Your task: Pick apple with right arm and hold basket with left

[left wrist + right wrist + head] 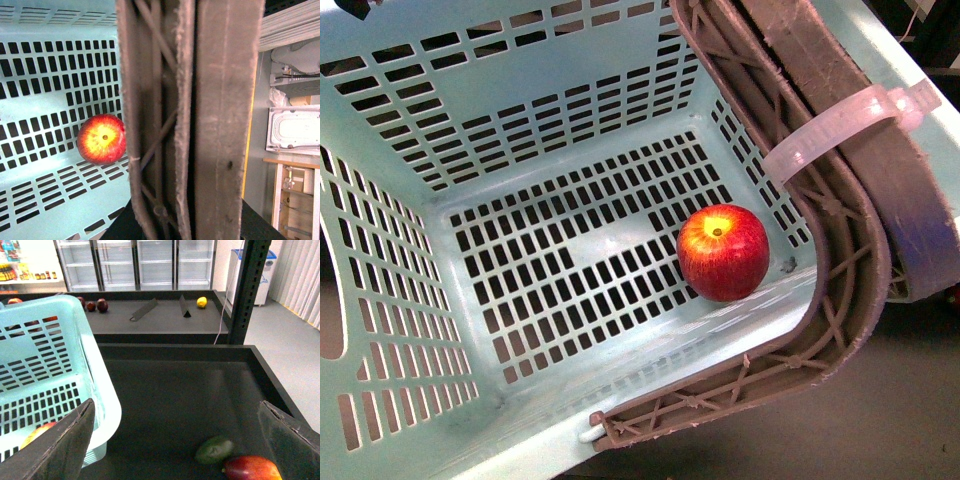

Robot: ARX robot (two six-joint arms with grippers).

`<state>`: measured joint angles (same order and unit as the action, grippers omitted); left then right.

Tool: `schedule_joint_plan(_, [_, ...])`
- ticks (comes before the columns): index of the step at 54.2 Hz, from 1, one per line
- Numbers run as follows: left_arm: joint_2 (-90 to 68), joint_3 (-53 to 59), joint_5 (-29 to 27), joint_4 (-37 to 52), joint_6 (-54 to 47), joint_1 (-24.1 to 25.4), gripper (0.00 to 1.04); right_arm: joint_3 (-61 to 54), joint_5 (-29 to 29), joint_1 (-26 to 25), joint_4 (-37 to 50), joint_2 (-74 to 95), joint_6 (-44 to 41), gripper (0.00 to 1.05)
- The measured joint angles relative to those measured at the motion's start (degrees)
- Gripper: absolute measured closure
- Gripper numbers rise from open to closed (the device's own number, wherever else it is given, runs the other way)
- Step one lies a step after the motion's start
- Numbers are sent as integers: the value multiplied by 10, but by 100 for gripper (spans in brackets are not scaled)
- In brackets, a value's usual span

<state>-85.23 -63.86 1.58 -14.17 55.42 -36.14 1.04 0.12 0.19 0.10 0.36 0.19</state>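
Basket [390, 300] of pale turquoise plastic, tilted, with slotted walls and floor. The apple [723, 252], red with a yellow patch around the stem, lies inside on the slotted floor, in the corner nearest the grey-brown trussed handle [850, 290]. A white zip tie [830, 135] loops around that handle.

Left wrist view: the handle fills the middle of the picture, with the apple [101, 139] beyond it inside the basket. Dark parts of the left gripper [185, 227] show on either side of the handle at the edge of the picture; its fingers appear to pinch the handle, though their contact is hard to see.

Right wrist view: the right gripper [176, 402] hangs over a dark tray [165, 390] with raised edges. Its fingers [60, 445] are spread wide with nothing between them. The basket stands at one side of the tray, the apple visible through its slots. A dark green fruit [214, 449] and a red fruit [252, 469] lie just beside each other on the tray, well apart from the basket.

Room: behind the tray, a second dark shelf [160, 315] carries several red fruits [95, 305] and one yellow fruit [201, 302]. Glass-door fridges [135, 265] line the back wall. A black post [250, 290] rises beside the tray, and the floor [290, 355] is grey.
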Motion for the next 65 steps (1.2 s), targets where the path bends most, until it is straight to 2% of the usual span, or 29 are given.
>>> schedule_joint_plan(4, [0, 14, -51, 59, 2, 0, 88, 0, 0, 0, 0, 0, 0, 9])
schedule_joint_plan(8, [1, 14, -79, 68, 4, 24, 88, 0, -1, 0, 0, 0, 0, 9])
schedule_joint_plan(22, [-8, 33, -94, 67, 140, 195, 88, 0, -1, 0, 0, 0, 0, 9])
schedule_joint_plan(29, [-53, 25, -102, 69, 184, 245, 88, 0, -1, 0, 0, 0, 0, 9])
schedule_joint_plan(41, [-141, -22, -96, 71, 296, 270, 88, 0, -1, 0, 0, -1, 0, 9])
schedule_joint_plan(48, [-180, -50, -119, 74, 367, 275, 88, 0, -1, 0, 0, 0, 0, 9])
schedule_joint_plan(57, [-213, -76, -123, 72, 375, 290, 88, 0, -1, 0, 0, 0, 0, 9])
schedule_joint_plan(65, [-229, -76, -111, 77, 344, 308, 88, 0, -1, 0, 0, -1, 0, 9])
